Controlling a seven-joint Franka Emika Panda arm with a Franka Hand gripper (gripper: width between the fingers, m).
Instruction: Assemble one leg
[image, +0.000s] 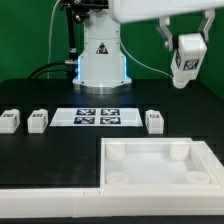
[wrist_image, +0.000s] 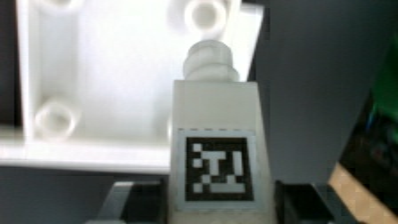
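My gripper (image: 186, 50) is shut on a leg (image: 185, 62) and holds it high in the air at the exterior view's upper right, well above the table. In the wrist view the held leg (wrist_image: 221, 140) is a white block with a black-and-white tag and a round peg at its far end, clamped between my dark fingers (wrist_image: 139, 204). The white tray (image: 150, 160) with raised rim and corner sockets lies at the front right; it shows behind the leg in the wrist view (wrist_image: 107, 80). Three more legs (image: 10, 122) (image: 39, 120) (image: 155, 121) stand on the table.
The marker board (image: 98, 117) lies flat in the middle of the black table, in front of the robot base (image: 100, 55). A white ledge (image: 50, 200) runs along the table's front edge beside the tray.
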